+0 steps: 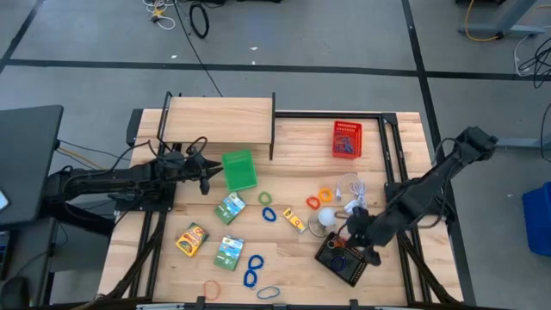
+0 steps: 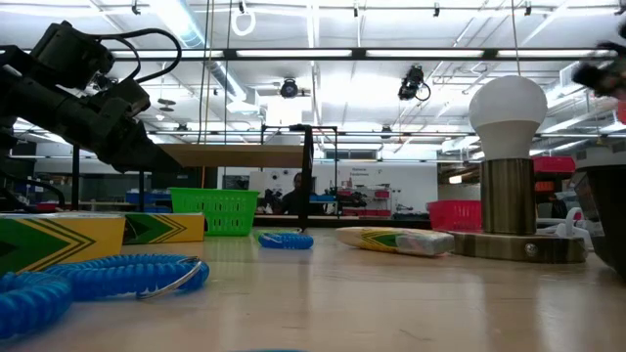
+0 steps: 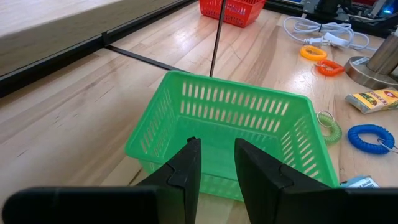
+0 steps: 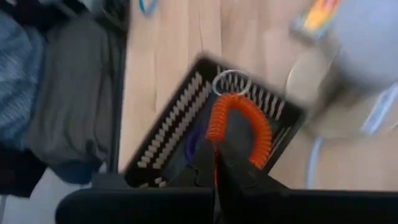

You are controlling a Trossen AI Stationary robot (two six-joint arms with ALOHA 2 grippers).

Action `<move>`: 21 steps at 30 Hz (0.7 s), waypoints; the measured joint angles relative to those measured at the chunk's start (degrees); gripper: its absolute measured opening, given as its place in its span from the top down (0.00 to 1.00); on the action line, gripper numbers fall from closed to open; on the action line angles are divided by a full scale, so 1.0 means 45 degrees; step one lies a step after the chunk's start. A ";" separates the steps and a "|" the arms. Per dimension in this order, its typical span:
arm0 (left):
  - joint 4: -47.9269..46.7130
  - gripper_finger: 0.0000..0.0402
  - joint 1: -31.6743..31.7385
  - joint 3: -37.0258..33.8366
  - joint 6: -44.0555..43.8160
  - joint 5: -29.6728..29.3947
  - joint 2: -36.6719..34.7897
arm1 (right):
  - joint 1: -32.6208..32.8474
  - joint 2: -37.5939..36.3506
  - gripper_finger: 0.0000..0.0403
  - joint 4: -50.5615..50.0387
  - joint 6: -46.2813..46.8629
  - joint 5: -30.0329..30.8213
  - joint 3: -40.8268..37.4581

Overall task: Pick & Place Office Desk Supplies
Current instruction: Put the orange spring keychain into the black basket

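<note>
Two dark arms work over the wooden table (image 1: 284, 129), one from each side. Nearest the front edge lie a red loop (image 1: 212, 289), a grey-blue loop (image 1: 269, 293) and two blue coiled loops (image 1: 252, 269), with a green printed packet (image 1: 229, 252) and a yellow printed packet (image 1: 192, 239) just behind them toward the left side.

Near the front right corner sits a black mesh basket (image 1: 342, 258), tilted to the table's edges. The right tool (image 4: 214, 163) hangs directly over it, fingers pressed together and pinching one end of an orange coiled loop (image 4: 239, 124) with a small metal ring; the loop arches above the basket's open top. Whether it touches the basket floor cannot be told.

Behind the basket stands a white ball-shaped lamp on a round base (image 1: 326, 218), with its white cord (image 1: 351, 191) beside it. A small yellow packet (image 1: 295, 221) lies just left of the base, a second green packet (image 1: 230, 207) farther left, and a blue loop (image 1: 269, 213) and a green loop (image 1: 265, 198) lie between; two orange loops (image 1: 318, 198) lie just behind the base.

Farther back on the left, the left tool (image 3: 214, 168) hovers at the near rim of a green mesh basket (image 3: 230, 134), fingers (image 3: 186, 171) a little apart and holding nothing.

At the back stand a red mesh basket (image 1: 346, 139) and a raised wooden shelf (image 1: 219, 119).
</note>
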 joint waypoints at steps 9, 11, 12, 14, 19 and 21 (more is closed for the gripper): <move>0.0005 0.74 0.0000 0.0001 0.0000 0.0000 0.0000 | 0.0339 0.2667 1.00 0.1299 0.0586 -0.1174 0.0000; 0.0005 0.74 -0.0002 -0.0004 0.0000 0.0000 0.0000 | 0.0277 0.2979 0.99 0.1377 0.0589 -0.1197 0.0000; 0.0005 0.74 0.0000 -0.0004 0.0000 0.0000 -0.0002 | 0.0258 0.3093 0.97 0.1359 0.0605 -0.1202 0.0000; 0.0005 0.74 0.0000 0.0001 0.0000 0.0000 0.0000 | 0.0249 0.3222 0.93 0.1367 0.0920 -0.1197 0.0000; 0.0005 0.74 0.0000 -0.0004 0.0000 0.0000 0.0000 | 0.0207 0.3257 0.80 0.1415 0.1575 -0.1389 0.0000; 0.0005 0.74 0.0000 0.0001 0.0000 0.0000 0.0000 | 0.0209 0.3257 0.75 0.1641 0.1589 -0.1558 0.0000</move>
